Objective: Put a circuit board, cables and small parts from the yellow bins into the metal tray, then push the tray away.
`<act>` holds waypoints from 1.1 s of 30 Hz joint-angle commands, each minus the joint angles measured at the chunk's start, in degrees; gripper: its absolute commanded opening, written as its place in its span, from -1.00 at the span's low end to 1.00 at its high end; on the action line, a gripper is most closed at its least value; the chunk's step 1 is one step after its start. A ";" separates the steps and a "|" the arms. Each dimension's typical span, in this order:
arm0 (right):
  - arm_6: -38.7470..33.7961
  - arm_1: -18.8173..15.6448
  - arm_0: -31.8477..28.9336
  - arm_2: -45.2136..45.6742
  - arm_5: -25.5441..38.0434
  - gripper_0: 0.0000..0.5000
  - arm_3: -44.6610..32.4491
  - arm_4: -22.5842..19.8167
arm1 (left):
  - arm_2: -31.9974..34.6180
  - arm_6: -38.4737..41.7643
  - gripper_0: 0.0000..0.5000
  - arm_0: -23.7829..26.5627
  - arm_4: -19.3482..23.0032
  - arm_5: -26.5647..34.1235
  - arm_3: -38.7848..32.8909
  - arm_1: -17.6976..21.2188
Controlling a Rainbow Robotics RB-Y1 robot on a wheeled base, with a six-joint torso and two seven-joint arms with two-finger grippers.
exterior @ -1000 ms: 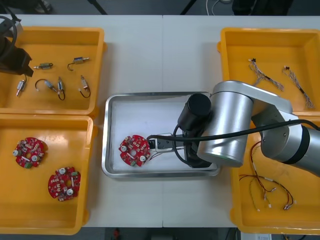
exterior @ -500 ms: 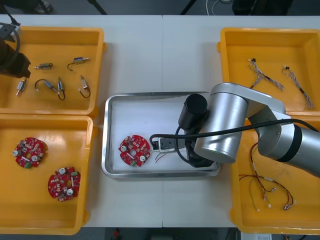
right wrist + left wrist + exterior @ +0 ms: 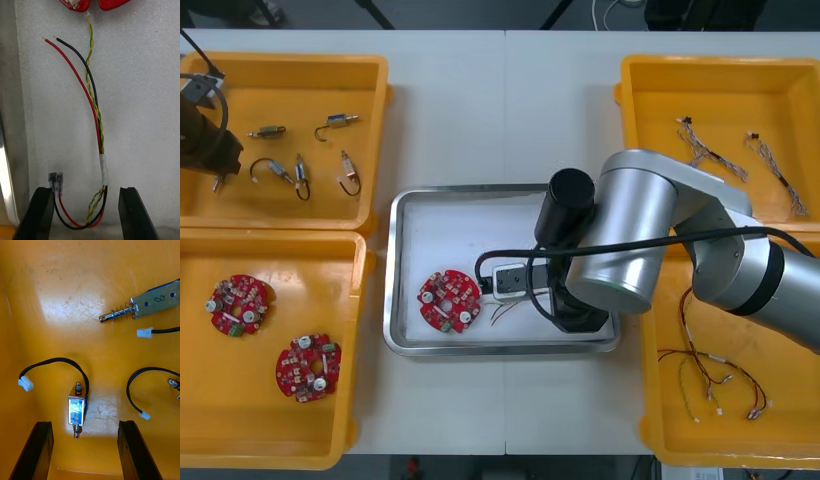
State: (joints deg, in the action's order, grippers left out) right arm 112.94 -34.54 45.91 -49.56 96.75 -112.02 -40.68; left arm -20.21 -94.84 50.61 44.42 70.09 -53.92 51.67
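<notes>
The metal tray point(image 3: 392, 300) sits in the middle of the light table point(image 3: 510, 100), between the yellow bins, and it is white inside. One round red circuit board point(image 3: 449, 301) lies flat in the near left part of the tray. Just beside the board lies a cable point(image 3: 93, 112) made of a red wire, a black wire and a twisted yellow and green pair, with a band of white tape around them. The cable bends into a loop, and the loop lies on the tray floor between the fingers of the right gripper point(image 3: 86, 195). Those fingers stand wide apart and squeeze nothing. Two tiny plugs point(image 3: 56, 182) at the cable's end sit right next to one finger, and they may touch it, but that is hard to tell. The big silver right arm point(image 3: 630, 250) reaches over the right half of the tray. The left gripper point(image 3: 84, 423) hangs over the far left bin point(image 3: 375, 120), with its fingers wide apart too and nothing in them. A small metal part point(image 3: 77, 410) with a black lead and a white plug point(image 3: 25, 382) lies on the bin floor between those fingers. A longer metal part point(image 3: 153, 302) with a spring lies farther off. The near left bin point(image 3: 280, 430) holds two more red boards point(image 3: 242, 304), and the near right bin point(image 3: 660, 420) holds red and black cables point(image 3: 720, 375).
</notes>
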 commanded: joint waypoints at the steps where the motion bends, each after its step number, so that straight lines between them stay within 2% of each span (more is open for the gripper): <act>1: 1.49 4.13 1.82 6.93 5.73 1.00 -1.97 -0.71 | -0.45 -6.32 1.00 1.06 0.32 -2.32 0.57 0.80; 7: 0.79 6.07 0.76 13.09 13.25 1.00 -5.13 -0.27 | -0.45 -6.41 1.00 0.01 0.41 -3.55 0.48 0.36; 20: -1.15 6.77 -4.95 28.38 13.25 1.00 -14.80 2.27 | -0.71 -6.85 1.00 -2.80 0.58 -6.81 0.57 -0.08; 27: -1.76 4.84 -9.26 39.19 13.25 1.00 -15.68 2.63 | -4.93 -5.80 1.00 -2.80 1.29 -10.41 1.10 0.01; 33: -2.20 1.76 -13.21 47.71 13.25 1.00 -15.59 2.27 | -5.55 -5.80 1.00 -2.80 2.43 -10.94 2.42 -0.26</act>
State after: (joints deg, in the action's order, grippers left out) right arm 112.48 -29.82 34.95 -6.49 109.83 -125.66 -38.42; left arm -25.31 -94.84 48.08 45.93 59.73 -52.66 51.57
